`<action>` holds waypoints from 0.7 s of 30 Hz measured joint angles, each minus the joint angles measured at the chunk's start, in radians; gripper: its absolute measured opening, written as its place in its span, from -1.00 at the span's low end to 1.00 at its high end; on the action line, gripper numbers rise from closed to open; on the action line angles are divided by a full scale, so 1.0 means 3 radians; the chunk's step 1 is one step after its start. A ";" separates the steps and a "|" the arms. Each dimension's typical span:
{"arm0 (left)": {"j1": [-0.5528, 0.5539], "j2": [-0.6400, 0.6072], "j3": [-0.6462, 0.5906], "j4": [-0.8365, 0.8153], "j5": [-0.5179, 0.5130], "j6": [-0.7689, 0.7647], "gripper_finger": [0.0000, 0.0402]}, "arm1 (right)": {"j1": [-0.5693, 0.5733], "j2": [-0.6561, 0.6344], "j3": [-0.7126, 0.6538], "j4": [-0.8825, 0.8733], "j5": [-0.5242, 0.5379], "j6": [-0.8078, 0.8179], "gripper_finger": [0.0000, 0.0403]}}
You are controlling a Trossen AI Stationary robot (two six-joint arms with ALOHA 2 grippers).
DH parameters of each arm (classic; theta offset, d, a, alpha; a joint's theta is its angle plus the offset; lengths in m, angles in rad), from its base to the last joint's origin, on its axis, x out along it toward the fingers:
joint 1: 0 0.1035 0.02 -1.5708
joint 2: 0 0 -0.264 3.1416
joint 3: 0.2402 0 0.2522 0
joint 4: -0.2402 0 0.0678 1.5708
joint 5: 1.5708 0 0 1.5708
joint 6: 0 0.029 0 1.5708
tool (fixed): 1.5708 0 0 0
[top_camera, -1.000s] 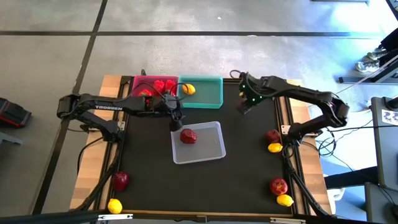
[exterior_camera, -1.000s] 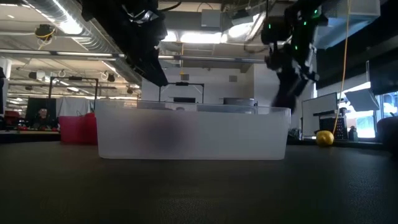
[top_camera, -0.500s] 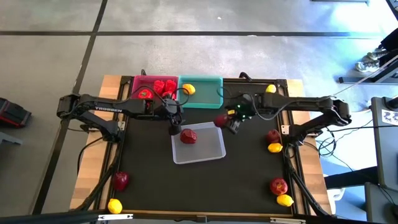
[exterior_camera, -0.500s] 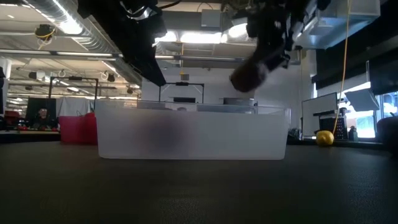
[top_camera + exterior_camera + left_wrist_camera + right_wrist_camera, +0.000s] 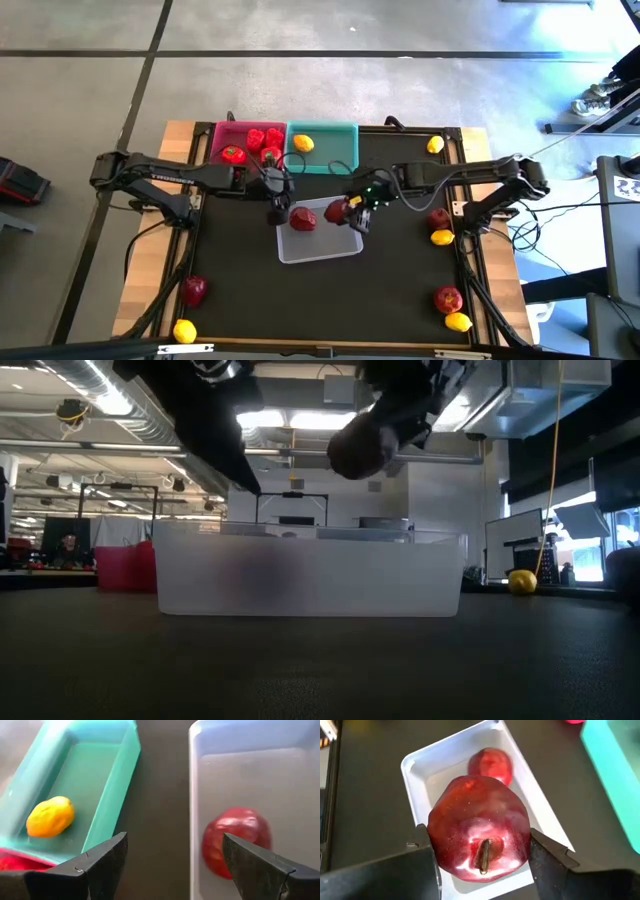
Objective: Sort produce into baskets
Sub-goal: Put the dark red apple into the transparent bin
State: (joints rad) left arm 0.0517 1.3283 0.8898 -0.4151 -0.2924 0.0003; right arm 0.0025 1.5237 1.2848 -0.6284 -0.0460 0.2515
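My right gripper [image 5: 352, 211] is shut on a dark red apple [image 5: 479, 836] and holds it above the grey-white tray [image 5: 322, 243], over the tray's far right part. A second apple [image 5: 303, 219] lies in the tray's far left part. My left gripper [image 5: 279, 205] is open and empty, over the tray's far left rim next to that apple [image 5: 235, 840]. The teal tray [image 5: 335, 155] holds one lemon [image 5: 302, 143]. The pink tray [image 5: 232, 135] holds red peppers [image 5: 262, 139]. My right gripper pinches the apple between its two fingers, one on each side of its round body [image 5: 440, 840]. The stem end [image 5: 485, 855] faces the wrist camera. The apple hangs clear above the tray, as the low view [image 5: 362, 448] shows.
Loose produce lies on the table: a lemon [image 5: 434, 144] at the far right, an apple [image 5: 439, 218] and lemon [image 5: 441, 237] at the right edge, an apple [image 5: 448, 297] and lemon [image 5: 458, 321] near right, an apple [image 5: 194, 290] and lemon [image 5: 184, 331] near left.
My right gripper has carried the apple from the table's far right toward the left and nearer, to above the grey-white tray. My left gripper has drawn slightly toward the table's left.
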 joint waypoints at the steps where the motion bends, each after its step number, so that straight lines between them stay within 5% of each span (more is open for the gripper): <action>1: -0.0031 -0.0020 0.0000 0.0013 0.0000 0.0001 0.58 | 0.0027 0.0042 0.0030 -0.0004 0.0000 -0.0024 -0.20; 21: -0.0312 -0.1278 -0.0948 0.0580 0.0010 -0.0503 0.58 | 0.0154 0.0581 0.0511 -0.0087 -0.0060 -0.0129 -0.20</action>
State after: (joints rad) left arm -0.0418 0.9451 0.6053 -0.2411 -0.2895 -0.1507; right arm 0.0486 1.6981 1.4382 -0.6546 -0.0639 0.2127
